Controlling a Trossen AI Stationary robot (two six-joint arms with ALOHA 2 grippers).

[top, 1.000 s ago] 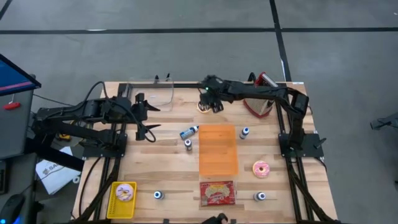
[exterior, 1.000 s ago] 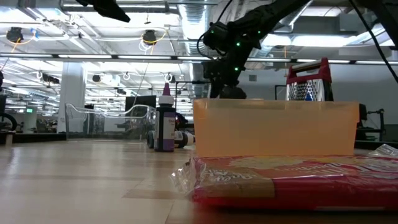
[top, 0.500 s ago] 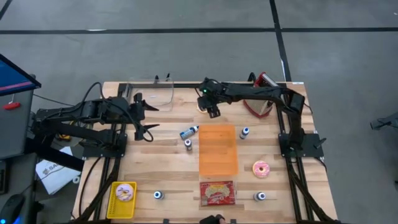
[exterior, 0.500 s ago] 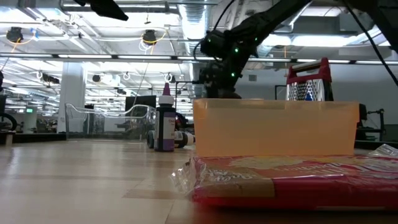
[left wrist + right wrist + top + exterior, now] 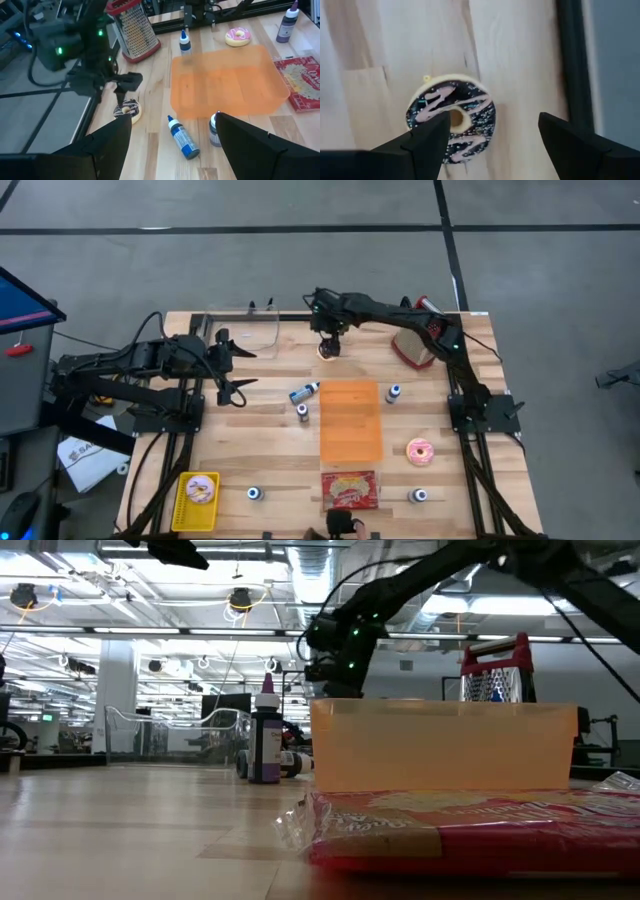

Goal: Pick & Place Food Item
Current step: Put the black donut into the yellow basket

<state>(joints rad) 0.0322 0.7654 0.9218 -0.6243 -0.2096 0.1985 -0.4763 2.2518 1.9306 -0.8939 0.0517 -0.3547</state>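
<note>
The right gripper (image 5: 329, 346) hangs with its jaws spread wide and empty, directly above the chocolate donut (image 5: 451, 120), which lies flat on the table (image 5: 250, 450) near the far edge, about in the middle of it. Beside the donut, toward the right far corner, stands the red grater (image 5: 415, 345). The orange tray (image 5: 351, 421) lies in the centre of the table, and a pink donut (image 5: 420, 450) is close to the right edge. The left gripper (image 5: 232, 365) waits open and empty by the left edge.
</note>
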